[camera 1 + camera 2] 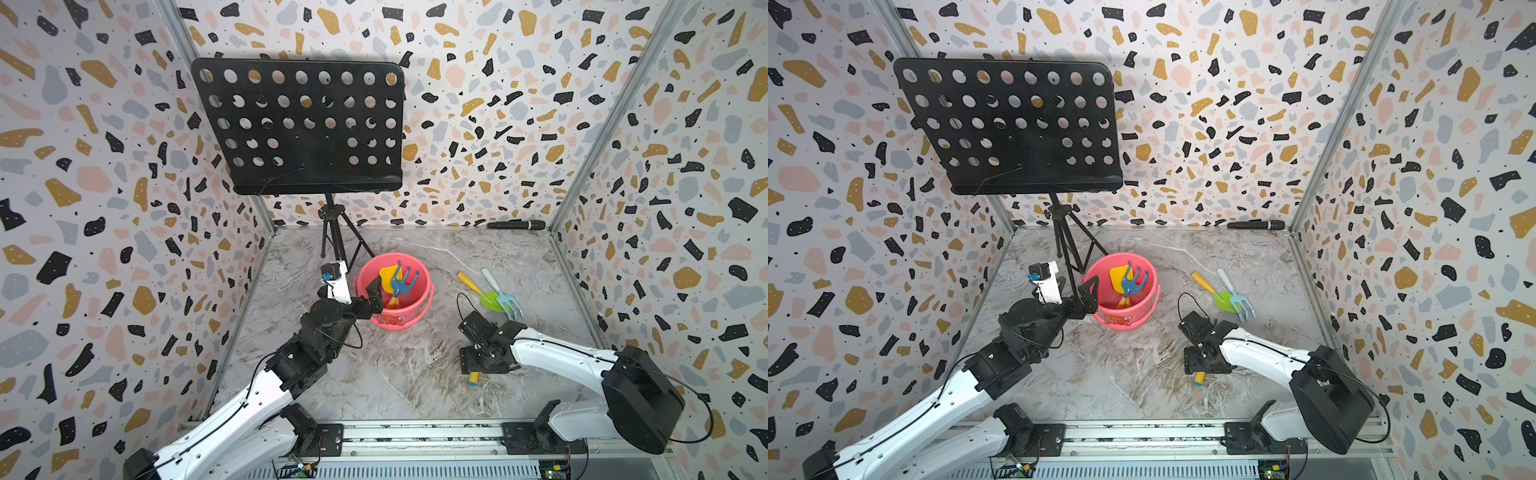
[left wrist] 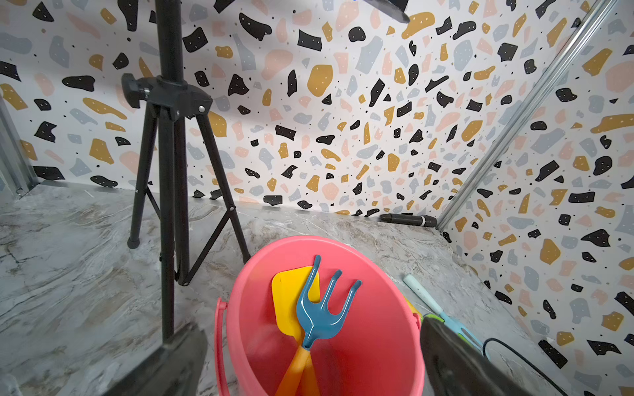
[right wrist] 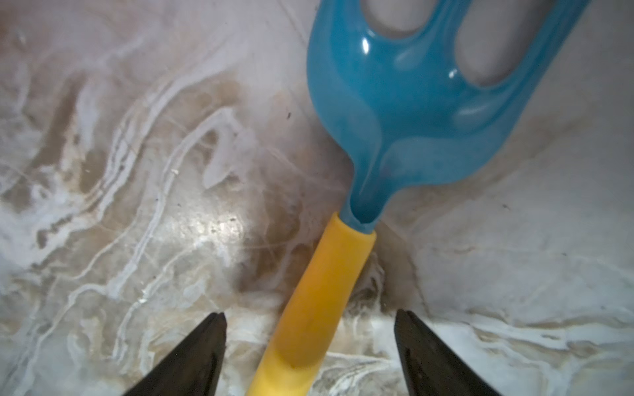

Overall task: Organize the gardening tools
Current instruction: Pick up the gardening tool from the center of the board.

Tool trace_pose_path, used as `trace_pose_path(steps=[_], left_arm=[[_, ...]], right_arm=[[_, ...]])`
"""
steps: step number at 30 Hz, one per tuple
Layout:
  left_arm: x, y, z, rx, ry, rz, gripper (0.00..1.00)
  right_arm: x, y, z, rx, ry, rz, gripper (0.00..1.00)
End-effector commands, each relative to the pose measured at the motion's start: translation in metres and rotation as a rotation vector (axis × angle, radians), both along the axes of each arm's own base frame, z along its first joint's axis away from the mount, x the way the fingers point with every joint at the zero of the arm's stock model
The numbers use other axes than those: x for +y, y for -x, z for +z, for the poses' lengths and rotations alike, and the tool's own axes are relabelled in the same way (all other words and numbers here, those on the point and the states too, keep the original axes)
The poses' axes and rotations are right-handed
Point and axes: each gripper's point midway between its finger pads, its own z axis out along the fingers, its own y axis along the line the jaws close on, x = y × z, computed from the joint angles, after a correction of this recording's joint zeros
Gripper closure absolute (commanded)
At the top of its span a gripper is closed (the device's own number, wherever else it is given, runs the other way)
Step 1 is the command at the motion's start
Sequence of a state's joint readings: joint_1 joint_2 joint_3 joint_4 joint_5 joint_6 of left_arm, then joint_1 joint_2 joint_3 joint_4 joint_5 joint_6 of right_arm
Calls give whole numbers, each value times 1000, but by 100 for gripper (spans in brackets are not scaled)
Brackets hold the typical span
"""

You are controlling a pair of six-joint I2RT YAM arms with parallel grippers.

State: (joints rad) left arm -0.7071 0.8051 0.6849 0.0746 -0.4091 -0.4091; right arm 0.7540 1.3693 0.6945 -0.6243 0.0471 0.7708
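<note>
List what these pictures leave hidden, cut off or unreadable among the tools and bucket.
- Tabletop blue rake: tine tips cut by the right wrist view's edge; right arm hides its head in both top views.
- Yellow shovel and dark rake in the bucket: handle ends cut by the left wrist view's edge.
- Bucket label: too small to read in both top views.

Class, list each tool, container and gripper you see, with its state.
pink bucket: upright, two tools inside
yellow shovel: in bucket, blade up
dark-blue rake: in bucket, tines up
green spade: on table
pale-blue rake: on table
yellow-handled rake: on table, ungripped
left gripper: open
right gripper: open, straddling its handle
</note>
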Motion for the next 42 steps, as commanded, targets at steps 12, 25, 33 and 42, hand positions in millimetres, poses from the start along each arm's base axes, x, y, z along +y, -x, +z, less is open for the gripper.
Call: trace_pose_path(steps=[12,25,33,42], left_arm=[[1,-5,14,-19,25,21,0],[-24,-7,0,177,-55,-76,1],[-69,-2,-8,305,-72,-284,0],[-120,12,-3,342,-11,-558,1]], right_arm=[[15,-4,-10,26,-34,35,93],[36,-30,43,-213,-188,132,100],[52,-42,100,-436,-350,206,100],[76,-44,157,-582,-518,298,100]])
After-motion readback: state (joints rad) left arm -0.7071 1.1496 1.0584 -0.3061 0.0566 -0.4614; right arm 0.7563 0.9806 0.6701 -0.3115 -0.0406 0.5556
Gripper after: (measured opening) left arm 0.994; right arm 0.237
